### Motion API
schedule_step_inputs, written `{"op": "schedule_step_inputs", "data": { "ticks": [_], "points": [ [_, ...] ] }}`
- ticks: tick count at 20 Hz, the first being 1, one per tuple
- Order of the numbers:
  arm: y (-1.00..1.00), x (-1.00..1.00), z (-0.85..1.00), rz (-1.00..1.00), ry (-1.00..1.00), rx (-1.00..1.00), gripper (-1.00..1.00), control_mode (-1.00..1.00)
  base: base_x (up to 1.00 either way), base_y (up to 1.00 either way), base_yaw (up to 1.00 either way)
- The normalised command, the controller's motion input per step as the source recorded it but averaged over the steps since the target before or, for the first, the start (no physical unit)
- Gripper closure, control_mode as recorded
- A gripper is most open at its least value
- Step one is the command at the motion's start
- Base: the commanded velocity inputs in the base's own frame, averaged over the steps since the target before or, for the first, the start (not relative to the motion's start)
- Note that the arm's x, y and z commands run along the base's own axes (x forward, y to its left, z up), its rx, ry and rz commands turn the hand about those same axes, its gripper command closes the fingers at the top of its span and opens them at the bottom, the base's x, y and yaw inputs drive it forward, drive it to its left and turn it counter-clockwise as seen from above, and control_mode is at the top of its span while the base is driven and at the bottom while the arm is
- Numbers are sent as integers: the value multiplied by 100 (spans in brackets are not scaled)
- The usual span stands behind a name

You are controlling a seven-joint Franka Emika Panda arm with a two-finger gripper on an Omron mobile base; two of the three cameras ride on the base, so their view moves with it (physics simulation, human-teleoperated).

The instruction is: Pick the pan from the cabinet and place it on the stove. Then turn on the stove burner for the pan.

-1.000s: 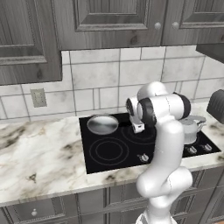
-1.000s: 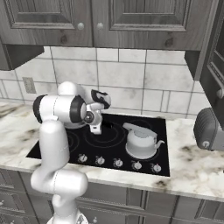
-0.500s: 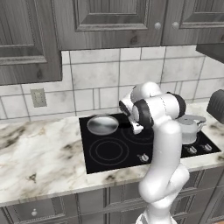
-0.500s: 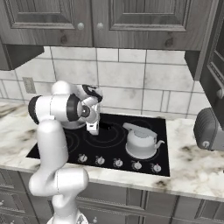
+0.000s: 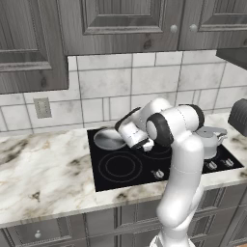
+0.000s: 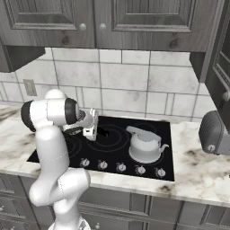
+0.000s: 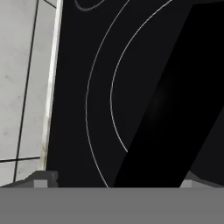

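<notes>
Already the pan [image 5: 109, 138] sits on the stove [image 5: 120, 169], on the back-left ring of the black glass, its silver bowl close to the tiled wall. Its long black handle [image 7: 175, 113] points away from the wall-side rim toward the middle of the cooktop, and in the hand view it runs as a broad dark bar slanting from the upper right down toward the bottom centre, straight between the fingertips.

Just beside the bowl, on its handle side, hangs the gripper [image 5: 144, 144], low over the glass. Its jaws stand fully apart with nothing between the pads; the handle lies under the gap but is not clamped.

So the placing looks done, and what remains is the burner. The row of small silver knobs [image 6: 121, 167] runs along the front edge of the cooktop, well apart from the gripper and nearer the base. A silver-white kettle [image 6: 144, 144] occupies the right-hand front ring, clear of the pan.
</notes>
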Motion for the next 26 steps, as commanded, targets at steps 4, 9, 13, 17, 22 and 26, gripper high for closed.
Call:
{"op": "schedule_step_inputs", "data": {
  "ticks": [4,9,13,17,22,26],
  "points": [
    [-5,0,5,-1,13,0,-100,-100,0,0,0],
    [-11,0,15,0,18,1,-100,-100,0,0,0],
    [-6,0,25,0,19,0,-100,-100,0,0,0],
    [0,0,20,0,19,0,-100,-100,0,0,0],
    [0,0,21,-3,21,0,-100,-100,0,0,0],
    [0,0,12,-5,23,0,-100,-100,0,0,0]
  ]
}}
